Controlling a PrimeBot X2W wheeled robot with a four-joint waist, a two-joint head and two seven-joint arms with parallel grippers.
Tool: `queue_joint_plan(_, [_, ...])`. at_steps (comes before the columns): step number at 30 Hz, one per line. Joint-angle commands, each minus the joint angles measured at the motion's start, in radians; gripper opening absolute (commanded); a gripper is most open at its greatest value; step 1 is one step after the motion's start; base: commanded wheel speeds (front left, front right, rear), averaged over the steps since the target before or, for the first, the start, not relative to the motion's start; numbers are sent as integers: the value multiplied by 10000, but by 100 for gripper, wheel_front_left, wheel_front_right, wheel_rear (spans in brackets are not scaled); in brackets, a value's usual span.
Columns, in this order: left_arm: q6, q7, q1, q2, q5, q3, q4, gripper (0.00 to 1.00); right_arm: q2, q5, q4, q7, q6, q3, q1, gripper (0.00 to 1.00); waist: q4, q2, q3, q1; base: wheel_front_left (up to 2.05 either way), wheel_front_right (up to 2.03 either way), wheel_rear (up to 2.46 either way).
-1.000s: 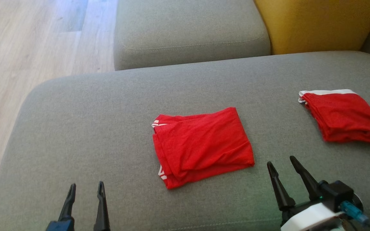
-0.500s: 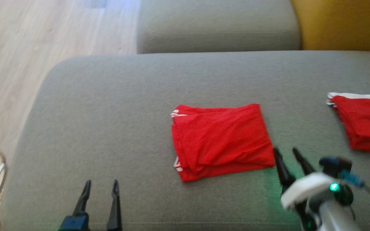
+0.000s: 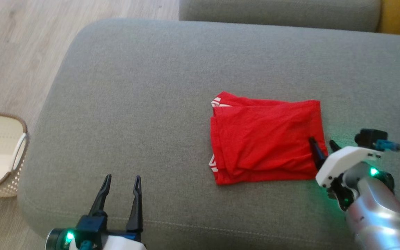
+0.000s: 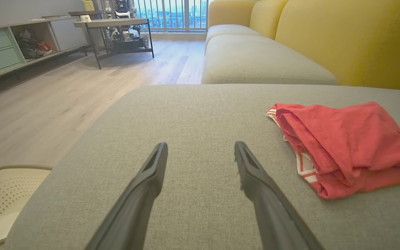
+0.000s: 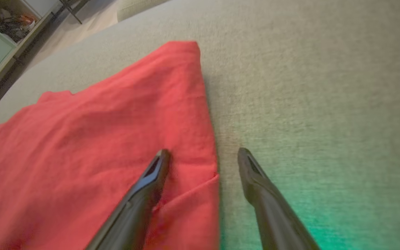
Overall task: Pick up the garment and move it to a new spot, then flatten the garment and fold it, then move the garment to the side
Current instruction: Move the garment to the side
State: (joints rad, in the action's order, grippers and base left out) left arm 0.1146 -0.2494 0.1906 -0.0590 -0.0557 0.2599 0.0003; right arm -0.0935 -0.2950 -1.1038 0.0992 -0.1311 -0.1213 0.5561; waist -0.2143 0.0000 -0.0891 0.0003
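Grey cushion (image 3: 134, 104) bears the folded red garment (image 3: 266, 139) mid-seat. Right gripper (image 3: 322, 140) spread, straddling its right edge; left gripper (image 3: 122, 177) spread, well apart. Basket (image 3: 3, 189) on the floor, pale bottom showing.

L pincer (image 4: 200, 152) spread over grey cushion (image 4: 200, 107); folded red garment (image 4: 346, 142) to its right.

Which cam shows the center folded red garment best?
Head view: nearly the whole garment shows from above, flat on the sofa. Left wrist view: side-on, cropped at right. Right wrist view: one blurred edge.
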Motion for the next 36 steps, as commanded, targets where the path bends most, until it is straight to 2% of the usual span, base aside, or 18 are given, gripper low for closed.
queue_joint_plan(1, [39,-124,-395,78,10,-242,-281,100,131,67,102,-21,4,301,350,100,-48,0,-74,-3,0,0,0])
queue_joint_plan(2, [47,-124,-424,79,5,-225,-268,100,186,63,-80,-115,4,389,406,98,-43,0,-89,-3,0,0,0])
queue_joint_plan(3, [54,-124,-450,80,1,-213,-255,100,236,55,-264,-241,4,483,441,75,-26,0,-99,-3,0,0,0])
queue_joint_plan(4, [61,-124,-475,80,-2,-208,-246,100,275,43,-415,-319,4,557,471,45,3,0,-103,-3,0,0,0])
queue_joint_plan(5, [66,-124,-499,81,-2,-206,-240,100,301,43,-554,-349,4,594,493,0,39,0,-100,-3,0,0,0])
queue_joint_plan(10, [116,-124,-550,82,18,-248,-267,100,214,279,-987,32,4,509,682,0,361,0,-58,-3,0,0,0])
queue_joint_plan(14, [135,-124,-532,83,31,-305,-319,100,-241,950,-962,653,4,618,1005,0,837,0,-100,-3,0,0,0])
queue_joint_plan(19, [102,-124,-628,84,61,-382,-413,100,-1007,1640,-656,865,4,616,1722,0,1649,0,-337,-3,0,0,0])
queue_joint_plan(27, [-89,-124,-998,66,160,-480,-427,100,-2289,2425,110,535,4,61,3057,0,2715,0,-767,-3,0,0,0])
queue_joint_plan(36, [-226,-124,-1350,60,276,-498,-407,100,-3140,3542,705,-37,4,-1203,3789,0,3018,0,-1253,-3,0,0,0])
